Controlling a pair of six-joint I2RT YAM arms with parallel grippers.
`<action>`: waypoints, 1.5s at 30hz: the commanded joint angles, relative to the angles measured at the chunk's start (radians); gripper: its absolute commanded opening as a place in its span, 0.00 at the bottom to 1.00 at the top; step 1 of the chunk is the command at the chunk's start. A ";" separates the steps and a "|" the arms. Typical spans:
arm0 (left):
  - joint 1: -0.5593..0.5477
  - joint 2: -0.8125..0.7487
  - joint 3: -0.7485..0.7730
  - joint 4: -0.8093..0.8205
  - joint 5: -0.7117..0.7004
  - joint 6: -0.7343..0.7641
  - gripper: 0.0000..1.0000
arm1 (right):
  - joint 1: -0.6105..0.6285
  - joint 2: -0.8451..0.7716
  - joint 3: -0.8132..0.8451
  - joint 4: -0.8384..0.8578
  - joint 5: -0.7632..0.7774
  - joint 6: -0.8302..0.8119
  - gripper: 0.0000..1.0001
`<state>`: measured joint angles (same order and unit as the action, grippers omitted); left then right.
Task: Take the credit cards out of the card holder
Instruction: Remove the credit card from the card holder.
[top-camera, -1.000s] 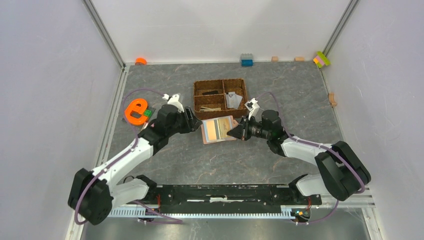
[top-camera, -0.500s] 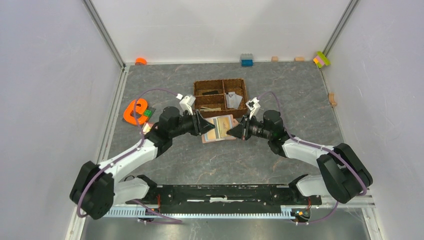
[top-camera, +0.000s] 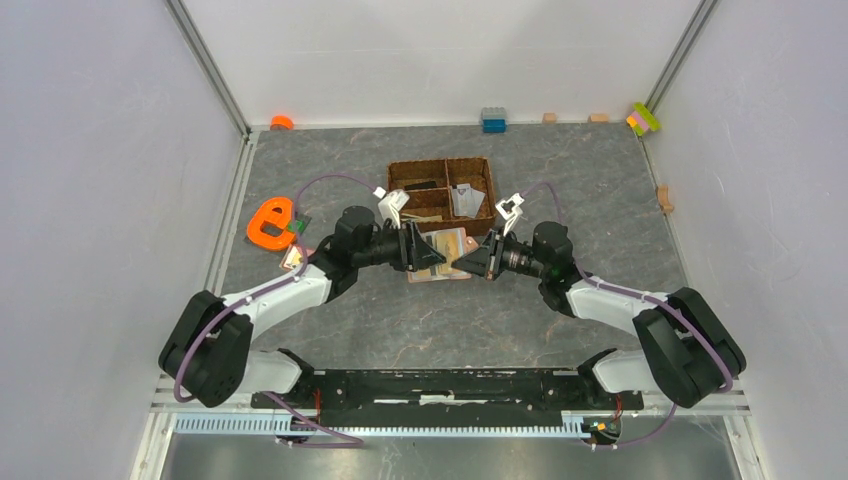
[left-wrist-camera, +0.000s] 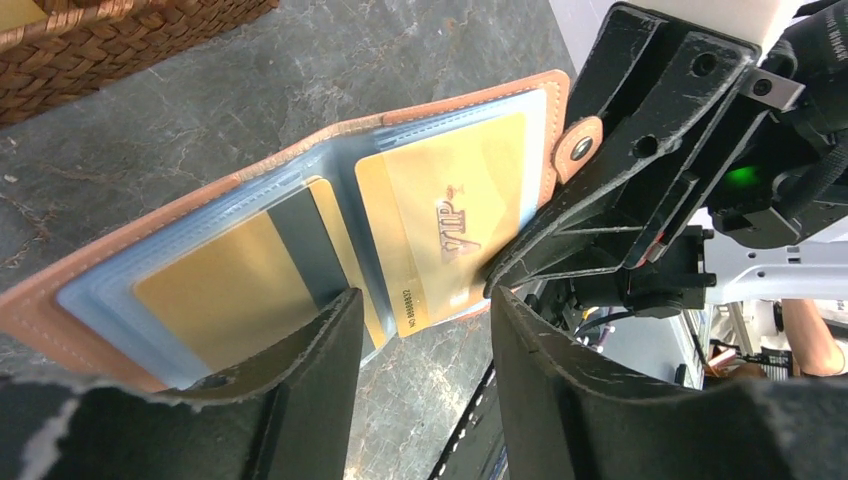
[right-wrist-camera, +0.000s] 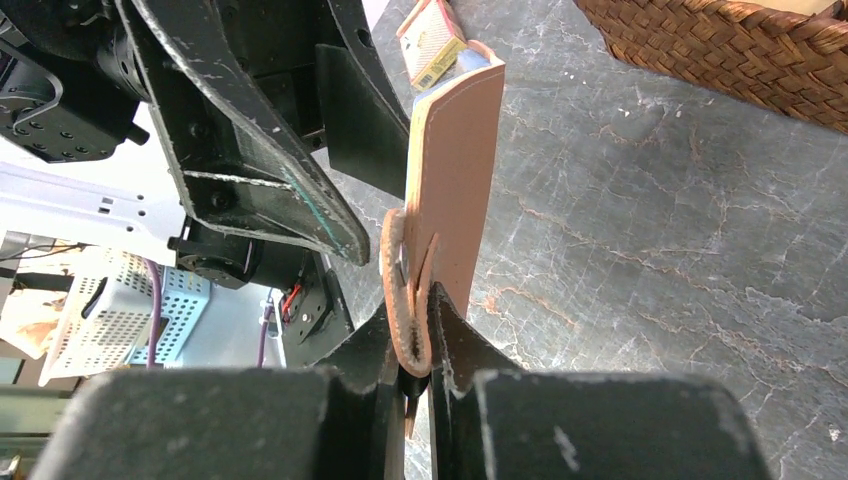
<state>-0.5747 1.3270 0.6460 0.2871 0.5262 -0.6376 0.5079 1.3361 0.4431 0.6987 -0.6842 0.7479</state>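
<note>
The salmon-pink card holder (top-camera: 447, 244) is held spread open above the table, seen close in the left wrist view as the card holder (left-wrist-camera: 557, 100). Clear sleeves hold a gold credit card (left-wrist-camera: 450, 220) marked VIP and another gold card (left-wrist-camera: 225, 300), with a dark grey strip (left-wrist-camera: 300, 240) between them. My left gripper (left-wrist-camera: 424, 296) is open, its fingers either side of the VIP card's lower edge and not touching it. My right gripper (right-wrist-camera: 415, 345) is shut on the holder's snap tab (right-wrist-camera: 400, 285), keeping that flap (right-wrist-camera: 455, 170) upright. From above, the left gripper (top-camera: 432, 260) and right gripper (top-camera: 468, 262) face each other across the holder.
A brown woven divided basket (top-camera: 440, 162) stands just behind the holder, with small items in its compartments. An orange e-shaped piece (top-camera: 268, 222) lies to the left. Small blocks (top-camera: 493, 120) sit along the back wall. The two grippers are very close together.
My left arm has swung right from beside the orange piece to the card holder, its jaws narrowing and then widening again. The right gripper has kept its grip and stayed in place.
</note>
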 joint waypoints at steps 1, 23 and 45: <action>0.003 -0.044 0.005 0.049 -0.018 -0.025 0.58 | -0.003 -0.039 0.000 0.137 -0.076 0.045 0.00; 0.023 -0.075 -0.078 0.359 0.156 -0.191 0.28 | -0.026 -0.115 -0.081 0.419 -0.119 0.175 0.00; 0.015 -0.092 -0.134 0.620 0.260 -0.294 0.23 | -0.027 -0.065 -0.091 0.532 -0.150 0.244 0.02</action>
<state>-0.5491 1.2312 0.5102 0.8204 0.7364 -0.8925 0.4767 1.2568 0.3454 1.1393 -0.8143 0.9726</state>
